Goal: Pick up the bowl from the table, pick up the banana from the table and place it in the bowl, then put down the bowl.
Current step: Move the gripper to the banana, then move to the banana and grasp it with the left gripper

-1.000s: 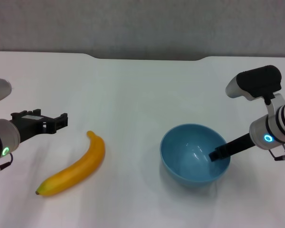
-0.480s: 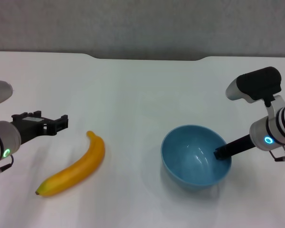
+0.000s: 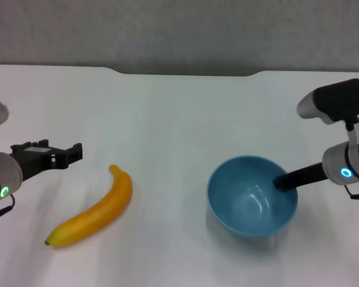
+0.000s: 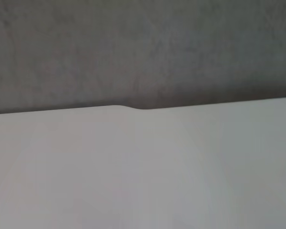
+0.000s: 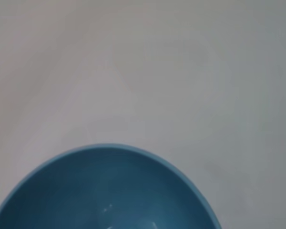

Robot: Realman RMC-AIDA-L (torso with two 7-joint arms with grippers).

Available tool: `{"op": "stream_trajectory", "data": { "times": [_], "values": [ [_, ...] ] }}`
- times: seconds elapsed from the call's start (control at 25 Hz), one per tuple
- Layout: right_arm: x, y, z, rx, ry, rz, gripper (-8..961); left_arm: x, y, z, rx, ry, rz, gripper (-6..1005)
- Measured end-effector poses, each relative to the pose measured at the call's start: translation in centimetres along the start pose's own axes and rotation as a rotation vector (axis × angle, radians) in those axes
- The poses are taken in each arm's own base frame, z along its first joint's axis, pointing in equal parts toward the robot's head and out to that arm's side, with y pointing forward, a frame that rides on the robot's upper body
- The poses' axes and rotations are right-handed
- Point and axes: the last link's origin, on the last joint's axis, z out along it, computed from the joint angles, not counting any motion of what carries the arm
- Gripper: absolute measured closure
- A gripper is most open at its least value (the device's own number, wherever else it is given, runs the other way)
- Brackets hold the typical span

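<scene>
Bowl (image 5: pixel 105 191) cut off by the right wrist picture's lower edge, only its far rim showing, right gripper (image 3: pixel 281 182) at the bowl's 3 o'clock rim with one finger hidden behind the wall, both arms cropped by the head picture's side edges.

The light-blue bowl (image 3: pixel 252 197) sits right of centre on the white surface (image 3: pixel 167 119), tilted toward the near side; the right gripper (image 3: pixel 282 181) reaches in from the right, its dark finger on the bowl's right rim; the banana (image 3: pixel 94 209) lies left of centre, stem end farther away; the left gripper (image 3: pixel 72 153) hovers just left of the banana, apart from it.
</scene>
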Motion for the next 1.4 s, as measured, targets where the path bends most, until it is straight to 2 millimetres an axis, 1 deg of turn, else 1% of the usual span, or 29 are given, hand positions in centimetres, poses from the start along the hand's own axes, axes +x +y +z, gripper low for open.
{"op": "stream_trajectory", "data": {
  "times": [0.16, 0.28, 0.4, 0.48, 0.6, 0.72, 0.8, 0.84, 0.92, 0.96, 1.16, 1.28, 1.36, 1.4],
  "values": [
    [-0.1, -0.2, -0.7, -0.002, -0.046, 0.012, 898, 0.4, 0.0, -0.3, -0.005, 0.008, 0.013, 299],
    [-0.1, -0.4, -1.1, 0.001, -0.069, 0.012, 910, 0.8, -0.5, -0.7, 0.001, 0.004, 0.016, 301],
    [0.0, -0.6, -1.6, 0.005, -0.094, 0.017, 921, 1.1, -0.6, -1.2, -0.014, -0.019, 0.058, 302],
    [0.0, -0.7, -1.9, 0.009, -0.107, 0.018, 920, 0.9, -0.3, -1.4, -0.037, -0.055, 0.121, 303],
    [-0.1, -0.7, -2.4, 0.007, -0.135, 0.024, 919, 0.1, 0.0, -1.7, -0.092, -0.135, 0.221, 305],
    [-0.1, -0.8, -2.6, 0.003, -0.149, 0.031, 917, -0.2, 0.4, -1.8, -0.132, -0.15, 0.241, 307],
    [0.0, -1.0, -2.9, 0.006, -0.163, 0.04, 917, -0.5, 1.1, -2.3, -0.231, -0.161, 0.282, 308],
    [0.0, -1.0, -2.9, 0.006, -0.163, 0.04, 916, -0.5, 1.1, -2.3, -0.231, -0.161, 0.282, 308],
    [-0.1, -1.1, -3.1, 0.009, -0.172, 0.04, 915, -1.0, 1.4, -2.5, -0.29, -0.163, 0.338, 309],
    [-0.1, -1.1, -3.1, 0.009, -0.172, 0.04, 915, -1.0, 1.4, -2.5, -0.29, -0.163, 0.338, 310],
    [-0.2, -1.1, -3.2, 0.011, -0.184, 0.04, 913, -2.6, 1.4, -1.8, -0.327, -0.202, 0.331, 312],
    [-0.1, -1.2, -3.5, 0.004, -0.201, 0.05, 911, -3.3, 2.1, -1.1, -0.367, -0.214, 0.323, 314],
    [-0.1, -1.2, -3.6, 0.002, -0.205, 0.054, 910, -3.8, 2.2, -0.3, -0.371, -0.225, 0.329, 315],
    [-0.1, -1.2, -3.6, 0.002, -0.206, 0.053, 910, -3.8, 2.2, -0.3, -0.371, -0.225, 0.329, 316]
  ]
}}
